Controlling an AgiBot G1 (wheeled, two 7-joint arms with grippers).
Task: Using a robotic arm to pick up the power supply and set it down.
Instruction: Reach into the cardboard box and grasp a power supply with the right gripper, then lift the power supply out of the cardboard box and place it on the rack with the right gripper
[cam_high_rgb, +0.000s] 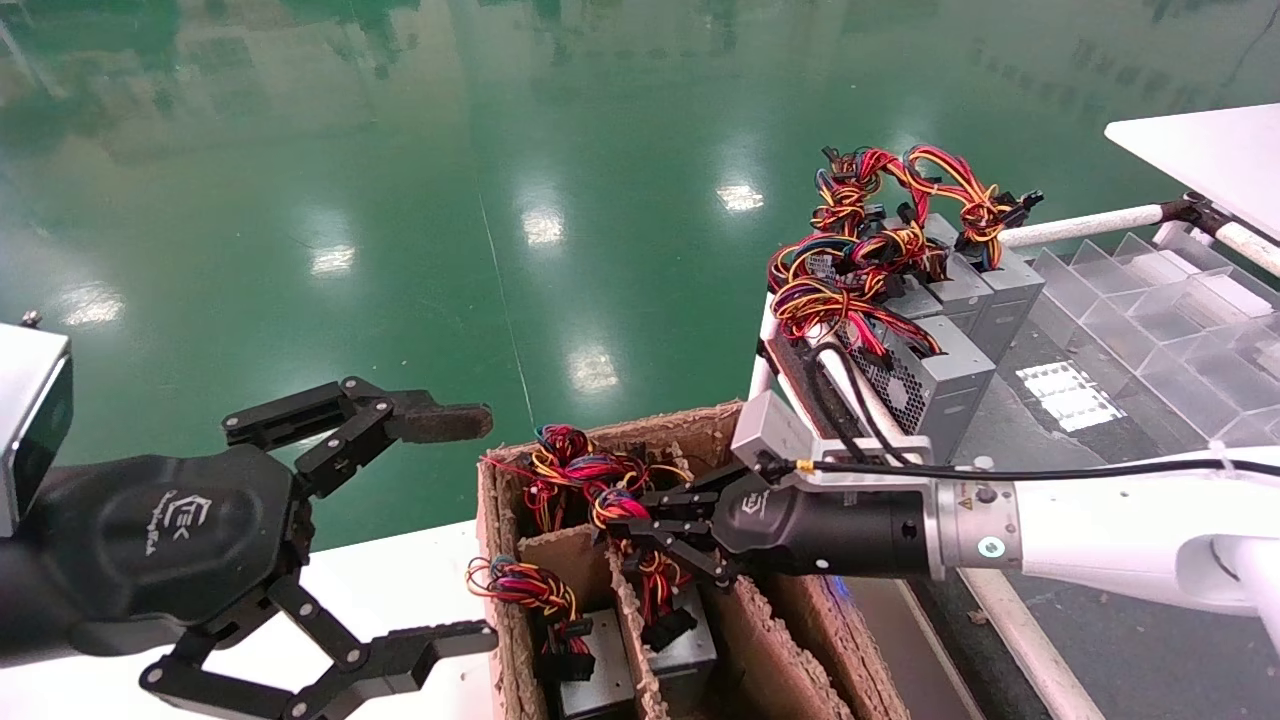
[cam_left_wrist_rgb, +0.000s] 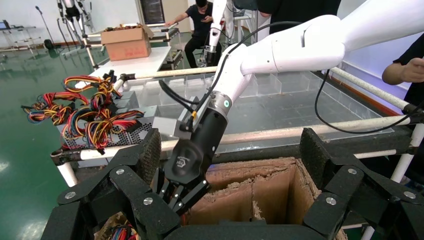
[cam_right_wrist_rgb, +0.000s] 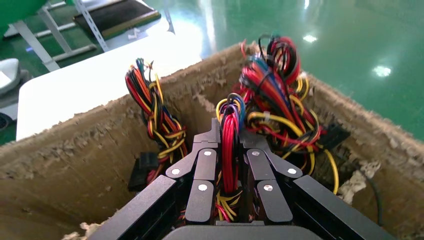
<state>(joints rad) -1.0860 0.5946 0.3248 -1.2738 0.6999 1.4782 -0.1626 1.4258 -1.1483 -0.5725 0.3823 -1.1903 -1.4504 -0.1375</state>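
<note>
A: State of the right gripper (cam_high_rgb: 655, 520)?
B: Fingers (cam_right_wrist_rgb: 207, 150) pinched on the wire bundle (cam_right_wrist_rgb: 230, 145) of the power supply (cam_high_rgb: 680, 640) — its grey box below, inside the cardboard box (cam_high_rgb: 500, 600).

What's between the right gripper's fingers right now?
A looped wire bundle, red, yellow and blue; the right gripper pinches it inside the cardboard box, shown clearest in the right wrist view.

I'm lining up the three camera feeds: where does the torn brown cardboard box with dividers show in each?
Head view: torn brown cardboard box bottom centre, right hand reaching in.
Left wrist view: box low centre, between the left hand's fingers.
Right wrist view: box fills the picture.
Shared landmark: the right hand, shut on a red wire bundle.
</note>
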